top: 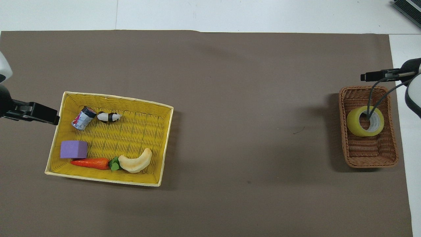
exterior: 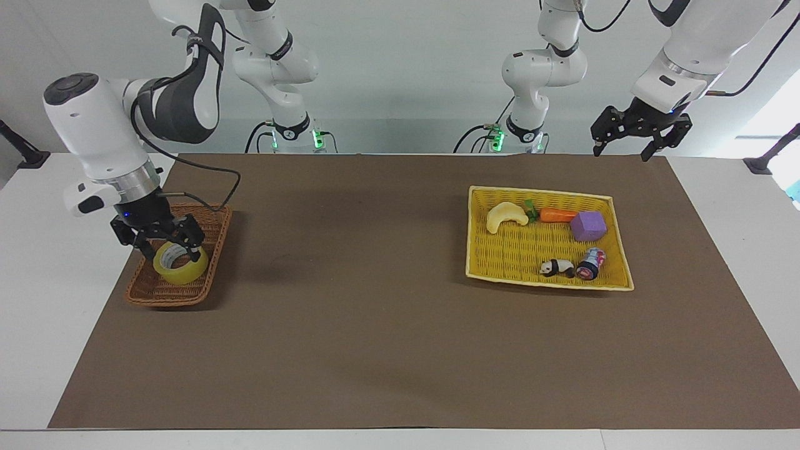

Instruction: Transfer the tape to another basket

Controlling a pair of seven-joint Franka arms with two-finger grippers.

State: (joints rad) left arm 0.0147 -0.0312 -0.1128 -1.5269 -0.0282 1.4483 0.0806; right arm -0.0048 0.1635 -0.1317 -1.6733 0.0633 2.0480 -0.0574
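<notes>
Wicker basket (exterior: 164,289) is occupied by the tape (exterior: 180,264), well clear of the right gripper (exterior: 169,247), fingers apart. Left gripper (exterior: 627,149), fingers apart, is held over the table.

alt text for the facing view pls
The right gripper hangs open high above and to one side of the tape in the brown wicker basket. The left gripper waits open above the table near the yellow tray of toys.
</notes>
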